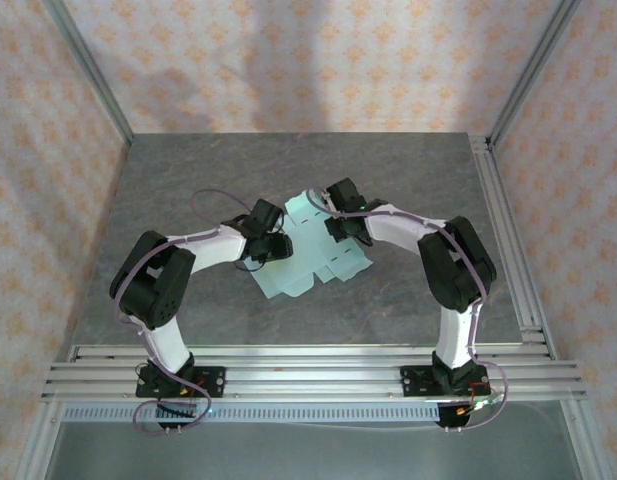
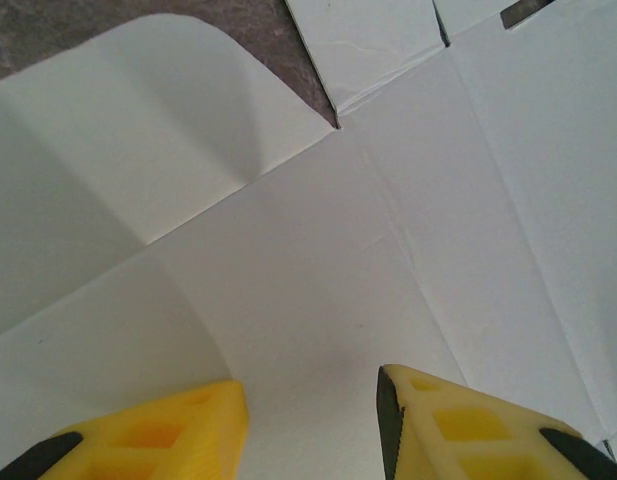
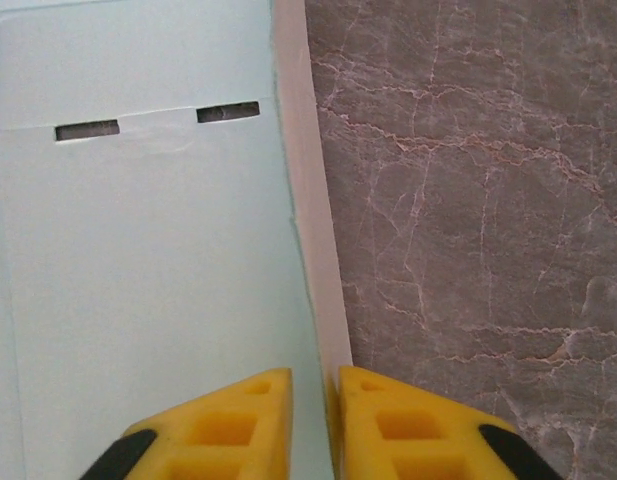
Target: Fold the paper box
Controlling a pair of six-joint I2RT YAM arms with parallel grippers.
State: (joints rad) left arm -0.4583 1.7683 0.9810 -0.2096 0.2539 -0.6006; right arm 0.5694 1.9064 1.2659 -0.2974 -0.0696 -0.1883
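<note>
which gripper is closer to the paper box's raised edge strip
Right. The right gripper opens around the raised edge strip; the left gripper sits open over a flat panel.

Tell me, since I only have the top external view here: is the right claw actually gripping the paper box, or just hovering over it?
Observer: The right wrist view shows the right claw nearly shut, with a turned-up edge of the paper box running into its narrow gap.
Operator: And the left claw?
Observer: In the left wrist view the left claw stands open over a flat, creased panel of the card.
Operator: Any landmark ahead of the right one?
Observer: Two narrow slots are cut in the card along a crease line, just beyond it.
</note>
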